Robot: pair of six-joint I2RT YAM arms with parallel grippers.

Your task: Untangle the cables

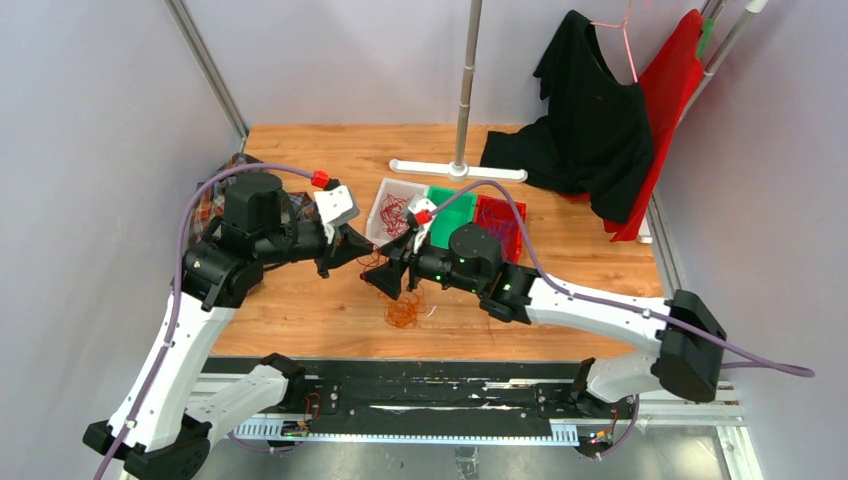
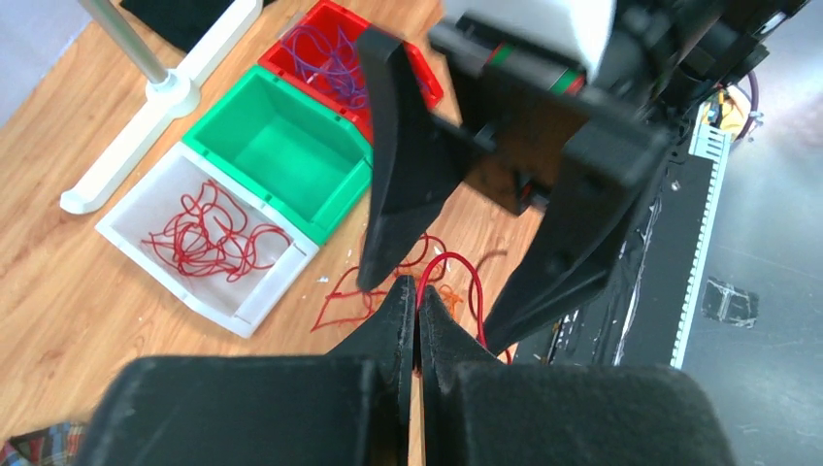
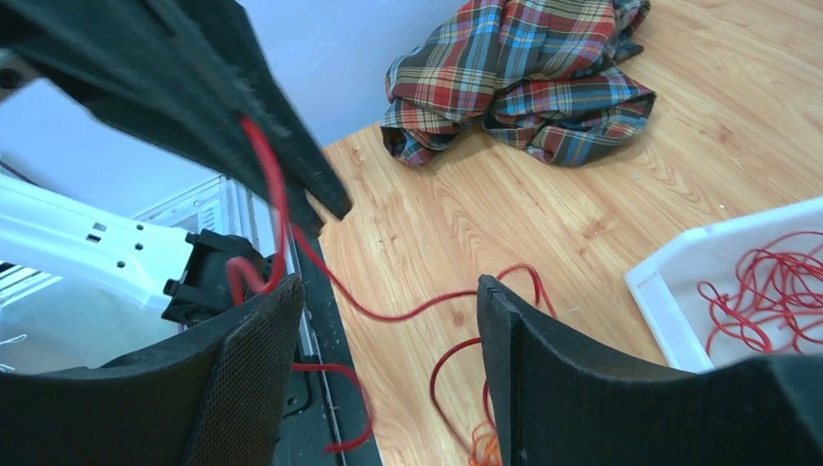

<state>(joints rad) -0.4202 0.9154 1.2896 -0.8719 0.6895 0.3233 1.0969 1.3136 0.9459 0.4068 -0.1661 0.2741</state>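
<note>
The cables are thin red and orange wires. A small orange clump (image 1: pixel 404 310) lies on the wooden table just in front of both grippers. My left gripper (image 1: pixel 362 248) (image 2: pixel 418 289) is shut on one red cable (image 2: pixel 474 275), which loops out of its tips and trails down to the table (image 3: pixel 398 316). My right gripper (image 1: pixel 392 275) (image 3: pixel 388 283) faces it tip to tip, open, with its wide fingers (image 2: pixel 398 165) on either side of the left tips. Nothing is between them except the hanging red cable.
Behind the grippers stand a white bin (image 1: pixel 380 215) (image 2: pixel 126 209) with red cables, a green bin (image 1: pixel 440 212) (image 2: pixel 291 146), and a red bin (image 1: pixel 502 222) with purple cables. A plaid cloth (image 3: pixel 514 78) lies at far left, a stand base (image 1: pixel 455 170) and dark clothes (image 1: pixel 585 130) behind.
</note>
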